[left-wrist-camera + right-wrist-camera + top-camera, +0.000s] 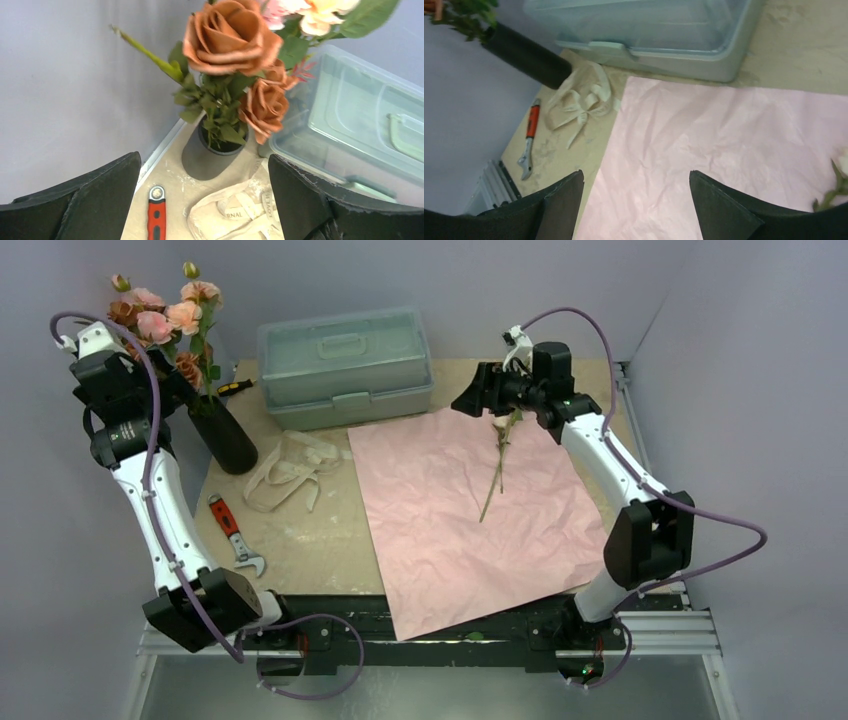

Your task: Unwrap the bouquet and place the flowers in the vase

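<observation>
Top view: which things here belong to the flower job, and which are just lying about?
Job: black vase, flowers standing in it, loose stem on the pink wrapping paper, beige ribbon.
Lying about: green toolbox, red-handled wrench, screwdriver.

We list: vase (226,436), matt black, smooth; wrapping paper (470,525), pink, crinkled, matt; toolbox (345,365), translucent pale green plastic, faintly glossy; ribbon (290,472), beige cloth; wrench (236,536), bare metal, orange grip; tabletop (310,555), pale scuffed wood.
</observation>
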